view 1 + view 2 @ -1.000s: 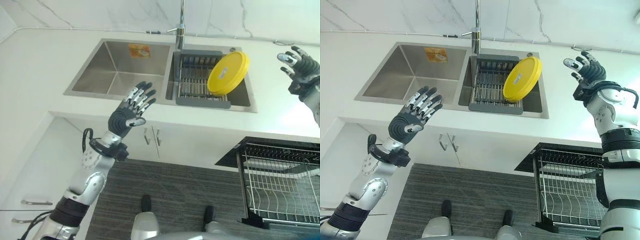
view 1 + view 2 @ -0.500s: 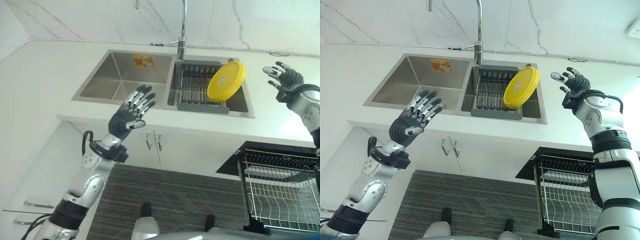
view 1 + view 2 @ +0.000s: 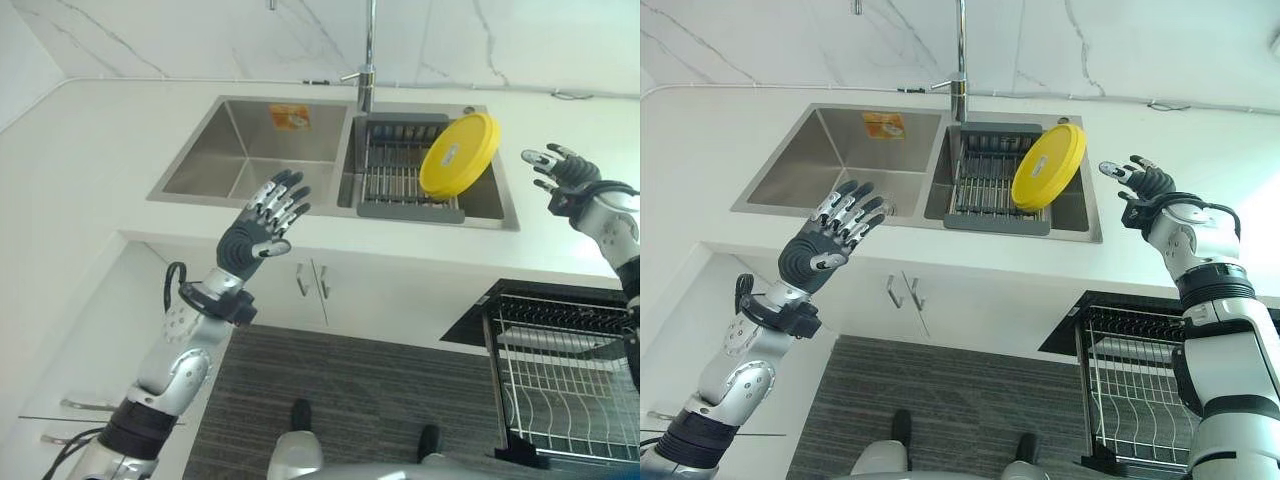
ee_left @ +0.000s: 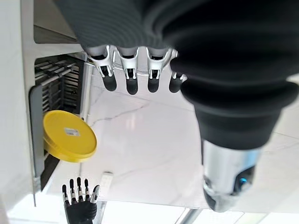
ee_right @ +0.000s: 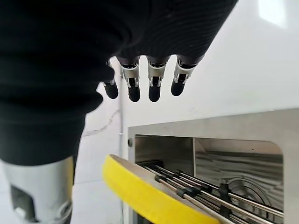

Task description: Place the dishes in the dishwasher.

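Yellow plate (image 3: 458, 155) leans in the sink rack (image 3: 400, 175), white countertop (image 3: 90, 150) around.

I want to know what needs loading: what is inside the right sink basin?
A grey drying rack sits inside it, with a yellow plate leaning on edge at the rack's right end. Whatever lies behind the plate or under the rack is covered.

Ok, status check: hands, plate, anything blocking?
Left hand open, idle. Right hand open beside the yellow plate, which leans in the sink rack. Nothing blocking.
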